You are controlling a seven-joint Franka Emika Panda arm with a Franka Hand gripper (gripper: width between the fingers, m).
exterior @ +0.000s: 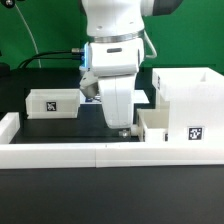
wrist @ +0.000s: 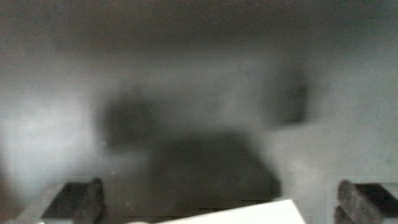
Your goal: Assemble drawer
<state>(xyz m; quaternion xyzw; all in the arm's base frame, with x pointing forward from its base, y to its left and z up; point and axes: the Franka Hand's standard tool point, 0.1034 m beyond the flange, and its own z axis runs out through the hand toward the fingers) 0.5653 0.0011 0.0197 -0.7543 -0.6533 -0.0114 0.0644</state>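
Nearest the onlooker, the border rail [exterior: 60, 153] runs across the whole exterior view; its two ends are cut off by the frame.

Just behind the rail, near its middle, the gripper [exterior: 122, 130] points straight down over the black table [exterior: 80, 128]. Its tips are too small to read from outside. The wrist view is heavily blurred, but it shows the fingers [wrist: 79, 200] standing wide apart. A white corner [wrist: 249, 214] lies between them and cannot be identified.

Also just behind the rail, toward the exterior view's right, sits the first tray [exterior: 160, 127]. Its opening faces up and its tag [exterior: 195, 133] faces the rail.

Farther behind the rail, toward the exterior view's left, the second tray [exterior: 35, 100] lies with its long axis parallel to the rail. Its tagged wall also faces the rail, and it stands well apart from the gripper.

Just behind the rail, to the right of the first tray, stands the casing [exterior: 190, 90], the tallest part. It hides the first tray's right part. Which way its open side faces cannot be told for certain.

The arm [exterior: 115, 40] is cut off above.
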